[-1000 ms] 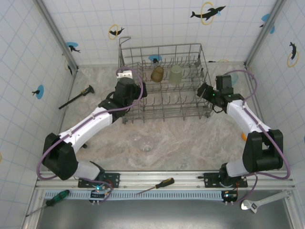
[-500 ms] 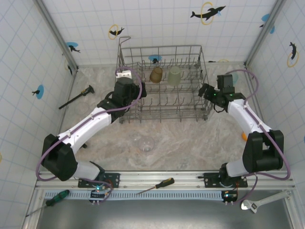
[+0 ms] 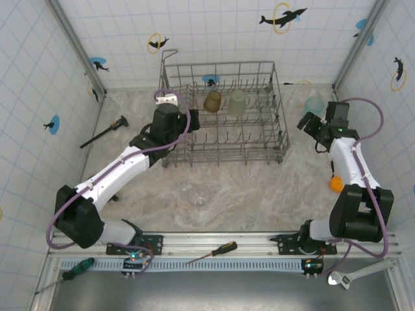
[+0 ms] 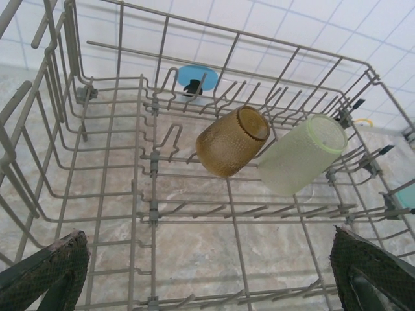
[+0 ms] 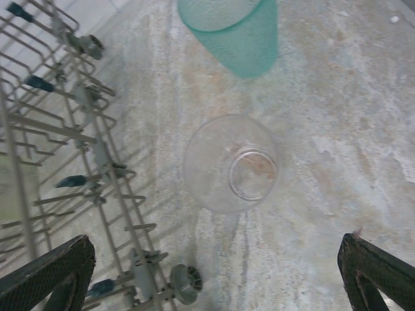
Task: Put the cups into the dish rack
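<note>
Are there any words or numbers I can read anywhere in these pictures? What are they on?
No words or numbers can be read anywhere.
Dolphin stickers on the walls: pictures, no letters.
Amber cup and green cup: plain, no print.
Screwdriver handle: too small to tell.

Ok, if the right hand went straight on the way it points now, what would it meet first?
Most likely the clear cup on the table, centred ahead of the open right hand; the teal cup sits just beyond it. How far off is unclear.
</note>
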You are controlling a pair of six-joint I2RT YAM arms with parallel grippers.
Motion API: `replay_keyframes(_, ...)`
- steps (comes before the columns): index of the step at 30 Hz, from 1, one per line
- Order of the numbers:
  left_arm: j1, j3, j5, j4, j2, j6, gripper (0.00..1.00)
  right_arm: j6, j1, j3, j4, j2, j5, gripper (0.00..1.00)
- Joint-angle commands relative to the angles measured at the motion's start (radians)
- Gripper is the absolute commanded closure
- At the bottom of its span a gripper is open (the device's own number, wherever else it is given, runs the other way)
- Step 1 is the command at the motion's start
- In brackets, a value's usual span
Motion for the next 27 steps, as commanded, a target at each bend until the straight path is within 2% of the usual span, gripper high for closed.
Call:
replay_keyframes(1, -0.001, 0.037, 0.037, 0.017, -0.017, -0.047, 0.02, -0.044, -0.012, 0.049, -0.040, 0.044, 0.054, 0.01)
replay_keyframes(6, -0.007, 0.063, 0.083, 0.023, 0.003, -0.063, 0.02, -0.048, -0.031, 0.079, -0.027, 0.114, 0.040, 0.07)
replay_keyframes(15, -0.029, 0.068, 0.074, 0.025, -0.003, -0.058, 0.02, -0.057, -0.059, 0.146, -0.030, 0.268, 0.014, 0.20)
replay_keyframes(27, -0.048, 0.080, 0.055, 0.022, 0.006, -0.044, 0.02, -0.048, -0.075, 0.185, -0.018, 0.370, -0.028, 0.49)
